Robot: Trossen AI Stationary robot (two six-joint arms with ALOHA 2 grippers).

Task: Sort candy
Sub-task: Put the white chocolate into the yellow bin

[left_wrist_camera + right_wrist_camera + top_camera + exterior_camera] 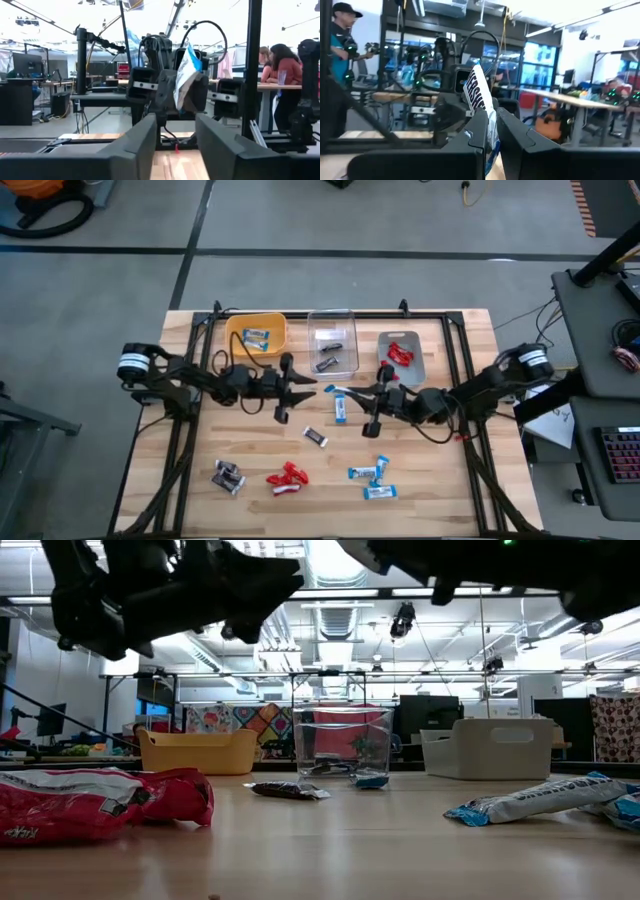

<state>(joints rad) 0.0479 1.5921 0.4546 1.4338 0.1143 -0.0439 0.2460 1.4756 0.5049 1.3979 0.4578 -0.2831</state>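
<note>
My right gripper (348, 392) (492, 125) hovers over the table's middle, shut on a blue-and-white candy (333, 389) (186, 80). My left gripper (310, 387) (175, 135) faces it a short way off, open and touching nothing. A second blue-and-white candy (342, 410) lies flat on the table just below them. Loose candy lies nearer the near edge: a dark brown piece (316, 437), a brown pile (229, 477), a red pile (287, 478) (100, 802) and a blue-and-white pile (372, 480) (540, 802). My right gripper pinches the blue-and-white candy between its two fingers at the wrapper's lower part (487, 107). The fingers come level from the table's right. The candy is lifted clear and stands up tilted above the fingertips, its upper end (474, 82) free.
Along the far side stand a yellow bin (258, 335) holding blue-and-white candy, a clear bin (333, 345) holding dark brown candy and a grey bin (402, 355) holding red candy. Black frame rails (455, 360) run along the table's sides. People stand in the room behind.
</note>
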